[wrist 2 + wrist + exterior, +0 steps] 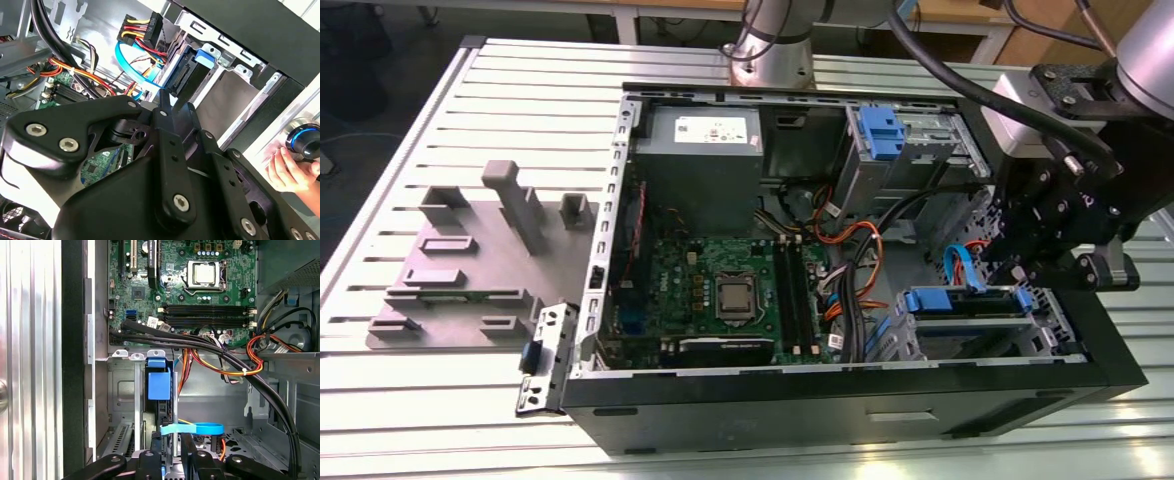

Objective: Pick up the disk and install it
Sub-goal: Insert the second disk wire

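Inside the open computer case point(854, 410), at its corner on the exterior view's right, down in the metal drive cage: the disk point(961, 303), blue rails up, just beside a looped blue data cable point(958, 262). Directly over that cage, the black gripper point(1017, 288), touching or nearly touching the drive. Impossible to tell from any view whether clamped on it or loose.

In the first wrist view, seen edge-on: the disk point(159, 385) standing in its slot, gripper point(169, 442) at its near end, blue cable point(192, 428) crossing just in front. In the second wrist view, gripper point(172, 102) pointing at the dark end of the disk point(187, 75).

Elsewhere in the case: green motherboard point(720, 290) in the middle, grey power supply point(698, 150) at the far end.

Outside the case, in the second wrist view: a person's hand point(290, 167) beside a blue-lit knob point(305, 140).
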`<state>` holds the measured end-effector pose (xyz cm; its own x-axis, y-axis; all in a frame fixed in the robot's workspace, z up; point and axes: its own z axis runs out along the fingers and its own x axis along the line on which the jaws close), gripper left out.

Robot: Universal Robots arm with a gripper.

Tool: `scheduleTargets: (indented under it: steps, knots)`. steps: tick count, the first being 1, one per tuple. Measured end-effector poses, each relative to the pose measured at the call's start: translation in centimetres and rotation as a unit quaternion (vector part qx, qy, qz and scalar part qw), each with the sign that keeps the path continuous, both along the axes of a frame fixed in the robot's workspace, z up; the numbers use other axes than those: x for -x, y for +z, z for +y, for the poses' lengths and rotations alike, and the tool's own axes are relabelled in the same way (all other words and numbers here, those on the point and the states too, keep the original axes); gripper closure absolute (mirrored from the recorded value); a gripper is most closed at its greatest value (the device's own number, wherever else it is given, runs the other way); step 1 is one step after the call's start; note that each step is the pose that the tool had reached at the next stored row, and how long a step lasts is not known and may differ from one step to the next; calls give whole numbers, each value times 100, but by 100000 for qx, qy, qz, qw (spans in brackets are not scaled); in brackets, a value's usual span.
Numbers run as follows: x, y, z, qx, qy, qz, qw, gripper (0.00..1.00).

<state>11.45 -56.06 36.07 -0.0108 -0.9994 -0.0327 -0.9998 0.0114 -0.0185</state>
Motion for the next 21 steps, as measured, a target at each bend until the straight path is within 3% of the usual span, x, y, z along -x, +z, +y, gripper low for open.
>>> scheduleTargets:
  steps: [9, 14, 21]
  knots:
    - [-2, 0, 3, 2, 2, -1, 100000, 70]
    - [-1, 39, 3, 2, 2, -1, 100000, 70]
    - [-1, 45, 3, 5, 0, 0, 100000, 70]
